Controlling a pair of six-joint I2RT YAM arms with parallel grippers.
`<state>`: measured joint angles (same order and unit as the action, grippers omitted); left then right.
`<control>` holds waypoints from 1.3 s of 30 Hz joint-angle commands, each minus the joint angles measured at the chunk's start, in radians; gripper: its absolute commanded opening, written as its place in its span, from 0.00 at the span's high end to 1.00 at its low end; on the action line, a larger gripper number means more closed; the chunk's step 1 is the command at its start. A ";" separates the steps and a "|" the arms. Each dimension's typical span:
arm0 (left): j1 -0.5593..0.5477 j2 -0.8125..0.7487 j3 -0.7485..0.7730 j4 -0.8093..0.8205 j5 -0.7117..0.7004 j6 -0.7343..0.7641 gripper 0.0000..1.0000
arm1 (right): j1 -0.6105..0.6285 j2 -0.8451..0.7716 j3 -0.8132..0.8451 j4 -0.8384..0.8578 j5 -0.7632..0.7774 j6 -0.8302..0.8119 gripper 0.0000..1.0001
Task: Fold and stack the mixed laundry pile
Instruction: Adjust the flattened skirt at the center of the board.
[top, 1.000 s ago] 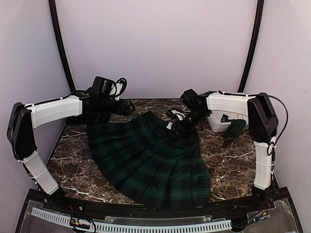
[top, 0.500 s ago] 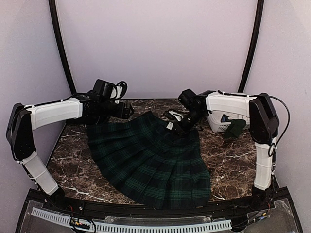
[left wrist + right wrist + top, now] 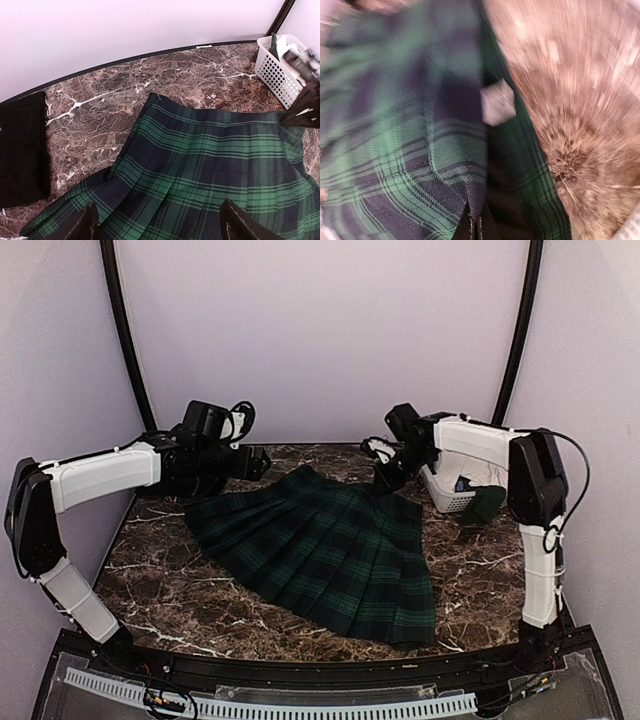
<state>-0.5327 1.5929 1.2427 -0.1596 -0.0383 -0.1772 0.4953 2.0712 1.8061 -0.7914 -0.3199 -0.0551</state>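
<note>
Top external against wrist views: tartan skirt (image 3: 320, 550) spread flat, one corner pinched

From above, the tartan skirt lies fanned out on the marble table (image 3: 150, 580), waistband toward the far wall and hem toward the arm bases. The right gripper (image 3: 385, 477) sits at the skirt's far right waistband corner. The left gripper (image 3: 257, 462) hangs over the skirt's far left corner, and its arm hides what lies beside the skirt there.

The left wrist camera fills that gap. A black cloth (image 3: 20, 150) lies flat just left of the skirt, with bare marble showing between them. This view also shows the left fingers (image 3: 82, 225) spread wide over the plaid, gripping nothing. Right of the skirt it shows the white slatted basket (image 3: 277, 70) and the right gripper drawing the waistband corner up into a point.

The right wrist camera is heavily blurred, yet it shows the right jaws closed together on the skirt's edge. It also shows a small white label (image 3: 497, 102) on the fabric and the black lining (image 3: 505, 210) beneath.

Only the top view shows a bluish item (image 3: 462, 483) inside the basket and a dark green piece (image 3: 488, 502) draped over the basket's side away from the skirt.

The marble is dark brown with white veins. Pale lilac walls (image 3: 320, 330) enclose it, and black curved poles (image 3: 125, 330) rise behind the skirt on either side.
</note>
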 commanded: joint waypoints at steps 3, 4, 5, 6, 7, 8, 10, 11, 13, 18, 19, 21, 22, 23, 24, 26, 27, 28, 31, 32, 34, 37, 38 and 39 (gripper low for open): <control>-0.014 0.017 -0.044 0.026 0.013 0.000 0.17 | 0.019 0.203 0.024 -0.031 0.182 0.005 0.97; -0.016 0.026 -0.042 0.018 0.013 -0.001 0.17 | 0.020 0.207 0.023 -0.031 0.200 0.005 0.95; -0.018 0.033 -0.040 0.014 0.013 -0.003 0.17 | 0.020 0.209 0.020 -0.030 0.215 0.001 0.94; -0.021 0.046 -0.034 0.002 0.005 -0.013 0.17 | 0.020 0.212 0.017 -0.030 0.233 -0.003 0.94; -0.024 0.057 -0.028 -0.006 0.005 -0.017 0.17 | 0.021 0.214 0.012 -0.027 0.255 -0.004 0.94; -0.032 0.076 -0.027 -0.008 0.000 -0.024 0.17 | 0.022 0.218 0.008 -0.029 0.265 -0.007 0.94; -0.046 0.113 -0.021 -0.018 -0.016 -0.032 0.17 | 0.026 0.225 0.003 -0.038 0.262 -0.009 0.95; -0.050 0.143 -0.010 -0.038 -0.020 -0.036 0.17 | 0.031 0.223 -0.005 -0.036 0.261 -0.011 0.96; -0.057 0.184 0.003 -0.068 -0.038 -0.053 0.17 | 0.040 0.214 -0.038 -0.029 0.262 -0.004 0.97; -0.053 0.255 0.011 -0.117 -0.079 -0.109 0.19 | 0.091 0.138 -0.169 0.022 0.249 0.038 0.90; -0.048 0.277 0.014 -0.126 -0.082 -0.115 0.20 | 0.102 0.117 -0.196 0.032 0.237 0.049 0.88; -0.036 0.317 0.025 -0.140 -0.090 -0.117 0.21 | 0.126 0.070 -0.247 0.048 0.203 0.066 0.84; -0.031 0.329 0.031 -0.146 -0.092 -0.117 0.21 | 0.140 0.046 -0.273 0.052 0.196 0.082 0.80; -0.018 0.353 0.041 -0.158 -0.095 -0.117 0.21 | 0.154 0.017 -0.295 0.053 0.196 0.095 0.72; -0.012 0.362 0.045 -0.161 -0.101 -0.115 0.21 | 0.165 -0.013 -0.313 0.057 0.190 0.105 0.66; 0.012 0.379 0.056 -0.159 -0.093 -0.107 0.22 | 0.172 -0.084 -0.347 0.072 0.160 0.127 0.53; 0.029 0.386 0.061 -0.155 -0.086 -0.099 0.22 | 0.170 -0.118 -0.357 0.082 0.166 0.133 0.43; 0.038 0.399 0.078 -0.152 -0.081 -0.095 0.22 | 0.166 -0.151 -0.355 0.082 0.176 0.136 0.37; 0.078 0.440 0.146 -0.161 -0.056 -0.063 0.23 | 0.127 -0.212 -0.308 0.062 0.190 0.131 0.28; 0.084 0.471 0.195 -0.164 -0.051 -0.054 0.23 | 0.113 -0.224 -0.292 0.059 0.191 0.125 0.27; 0.102 0.535 0.287 -0.186 -0.029 -0.018 0.23 | 0.088 -0.233 -0.264 0.039 0.194 0.109 0.27; 0.108 0.611 0.413 -0.223 -0.021 0.011 0.23 | 0.074 -0.250 -0.275 0.020 0.175 0.068 0.32; 0.109 0.637 0.462 -0.234 -0.017 0.021 0.23 | 0.075 -0.258 -0.293 0.026 0.159 0.062 0.35; 0.109 0.646 0.485 -0.239 -0.012 0.027 0.24 | 0.075 -0.266 -0.309 0.030 0.139 0.061 0.38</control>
<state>-0.4313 2.1929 1.6127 -0.3416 -0.0708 -0.2062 0.5701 1.8267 1.5330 -0.7376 -0.1349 0.0368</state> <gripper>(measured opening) 0.766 0.669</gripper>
